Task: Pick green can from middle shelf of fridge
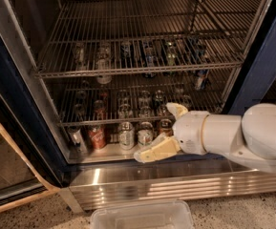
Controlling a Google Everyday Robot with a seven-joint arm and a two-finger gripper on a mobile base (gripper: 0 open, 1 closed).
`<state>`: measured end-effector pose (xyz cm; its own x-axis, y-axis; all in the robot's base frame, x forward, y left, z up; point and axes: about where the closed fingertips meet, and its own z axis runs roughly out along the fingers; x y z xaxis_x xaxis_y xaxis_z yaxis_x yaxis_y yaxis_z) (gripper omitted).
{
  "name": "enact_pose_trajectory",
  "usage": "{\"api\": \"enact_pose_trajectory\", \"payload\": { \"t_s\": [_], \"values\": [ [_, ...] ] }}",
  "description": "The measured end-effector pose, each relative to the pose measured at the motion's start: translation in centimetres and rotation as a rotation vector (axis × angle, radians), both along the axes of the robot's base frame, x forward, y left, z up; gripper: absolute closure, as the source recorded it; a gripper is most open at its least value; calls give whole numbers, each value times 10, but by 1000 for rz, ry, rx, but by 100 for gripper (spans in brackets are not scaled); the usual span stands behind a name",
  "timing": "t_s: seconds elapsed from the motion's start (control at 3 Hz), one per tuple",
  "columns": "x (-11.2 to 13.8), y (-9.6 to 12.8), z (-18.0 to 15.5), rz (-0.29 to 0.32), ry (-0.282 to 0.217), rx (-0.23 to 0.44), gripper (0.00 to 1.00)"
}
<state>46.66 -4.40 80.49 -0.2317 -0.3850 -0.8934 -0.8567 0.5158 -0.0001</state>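
The gripper hangs low at the front of the fridge, right at the row of cans, and its fingers are spread wide apart, clamped on nothing. The lower finger, pale yellow, stretches down and left, its tip just in front of the base of a white-and-green can. The upper finger pokes up near the front edge of the middle shelf. A brown can shows in the gap between the two, though I cannot tell if either finger touches it. Now the green can: it's the white-and-green one by the lower finger's tip. Another can is well off to the left of the gripper, at the far left end of that same front row, silvery and pale, leaning a little in this view. Its lower part shows below the middle shelf's front edge, down on the pale floor. Between it and the gripper stand a red can, just beside it, then a second white-and-green can. Behind the gripper, the bulky white arm comes in from the right, across the ribbed steel base panel. More cans show dimly through the wire racks higher up, and a clear plastic tub sits on the ground in front.
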Motion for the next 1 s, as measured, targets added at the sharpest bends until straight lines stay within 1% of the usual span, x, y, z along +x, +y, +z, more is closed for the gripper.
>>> {"api": "enact_pose_trajectory", "payload": {
  "t_s": [0.33,0.67,1.0],
  "values": [
    [13,13,13,-33,-61,7,0],
    [14,10,12,-39,-57,3,0],
    [20,10,5,-107,-65,65,0]
  ]
}}
